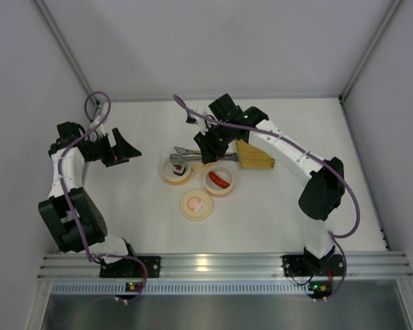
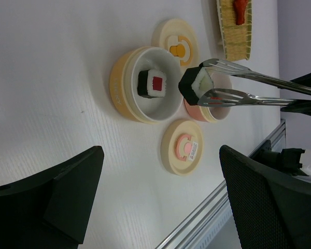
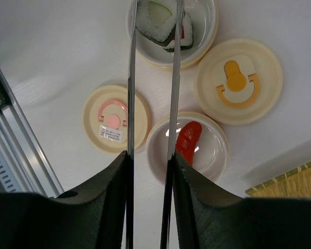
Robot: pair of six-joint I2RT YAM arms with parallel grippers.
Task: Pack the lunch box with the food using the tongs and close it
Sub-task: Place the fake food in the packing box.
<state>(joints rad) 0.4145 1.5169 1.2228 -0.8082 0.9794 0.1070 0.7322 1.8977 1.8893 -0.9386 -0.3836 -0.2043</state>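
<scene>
- The right pincer [image 3: 150,158] clamps slim silver metal tongs [image 2: 225,96], both polished blades pressed together between its black textured fingers. Seen from above, the tongs' long axis runs roughly left to right, flat tips toward the left arm.
- The tips pinch a wedge-shaped rice piece [image 2: 196,83], dark-wrapped with a pale green centre. It is raised clear of the white desk [image 2: 52,78], close by the yellow round tub [image 2: 119,85].
- A black-and-white sushi roll [image 2: 152,83] with a red centre sits in that glossy, white-lined tub.
- A red sausage [image 3: 189,140] lies in the pink tub [image 3: 212,155] alongside.
- Two round cream lids lie flat, one orange-marked [image 2: 176,44], one pink-marked [image 2: 184,148].
- An orange-red piece [image 2: 240,10] rests on the woven yellow tray [image 2: 233,41].
- The left pincer [image 1: 124,148] hangs spread wide, holding nothing.
</scene>
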